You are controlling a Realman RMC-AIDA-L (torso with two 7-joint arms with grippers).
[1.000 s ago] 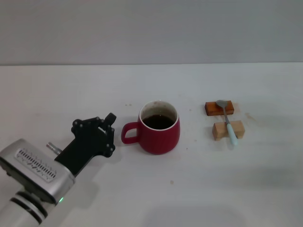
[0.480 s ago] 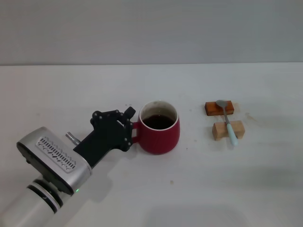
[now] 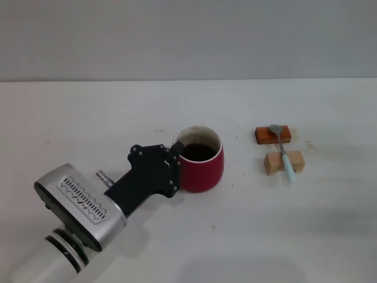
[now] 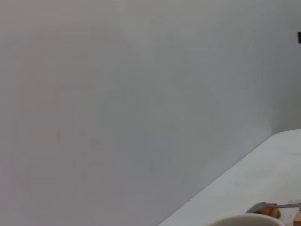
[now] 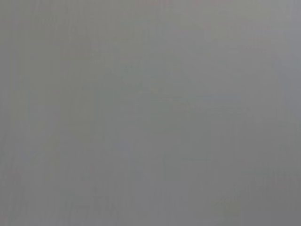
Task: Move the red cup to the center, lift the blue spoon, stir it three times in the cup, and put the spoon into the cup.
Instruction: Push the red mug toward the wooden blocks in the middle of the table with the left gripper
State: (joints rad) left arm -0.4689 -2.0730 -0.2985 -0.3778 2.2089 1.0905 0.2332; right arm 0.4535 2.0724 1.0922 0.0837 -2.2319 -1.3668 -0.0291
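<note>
Cup: the red cup (image 3: 201, 167) sits just right of my left gripper (image 3: 175, 167), handle side hidden behind it.
Jaws: clenched or released, I cannot tell.

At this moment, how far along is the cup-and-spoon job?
Nothing looks finished yet. In hand: the left gripper is at the handle side of the red cup, covering the handle. Left: the blue spoon lies untouched across two wooden blocks, so lifting, stirring and placing remain. The right gripper is out of view.
</note>
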